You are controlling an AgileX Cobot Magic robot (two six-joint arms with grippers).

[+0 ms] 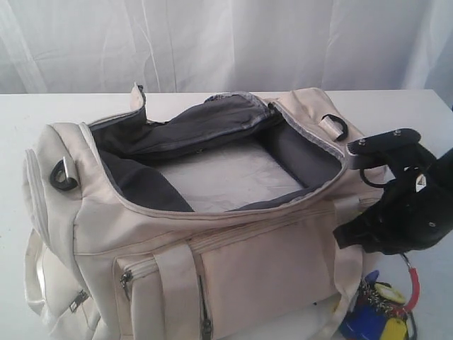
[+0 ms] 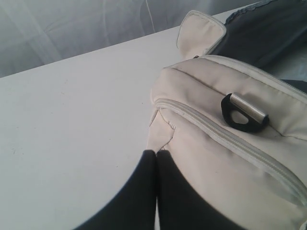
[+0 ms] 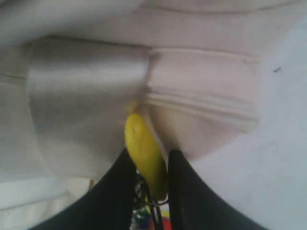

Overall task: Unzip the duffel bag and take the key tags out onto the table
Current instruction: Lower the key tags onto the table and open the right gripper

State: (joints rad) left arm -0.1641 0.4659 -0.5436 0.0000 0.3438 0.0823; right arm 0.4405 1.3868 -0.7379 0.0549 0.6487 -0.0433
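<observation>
The duffel bag [image 1: 233, 262] sits on the table [image 2: 72, 120] with its top zip wide open. I can see the grey lining [image 1: 177, 131] and a pale floor inside it.

My right gripper [image 3: 151, 155] is just outside the bag, by the end with the short strap, low near the front corner. My two black fingers [image 3: 180, 187] are squeezed on a yellow tag [image 3: 141, 141]. It sticks up between them, and its tip is right up against the bag's cream cloth.

The key tags [image 1: 382, 315] hang in a bunch under that gripper, close beside the bag's corner. I see blue and yellow ones and a red ring [image 1: 415, 285] above them. I cannot tell if the lowest tags touch the table.

My left gripper [image 2: 156, 158] is at the other end of the bag. Its fingers are pressed tight together with no gap. Their tips are in the air, touching nothing. A black D-ring [image 2: 244, 112] lies on the bag at that end.
</observation>
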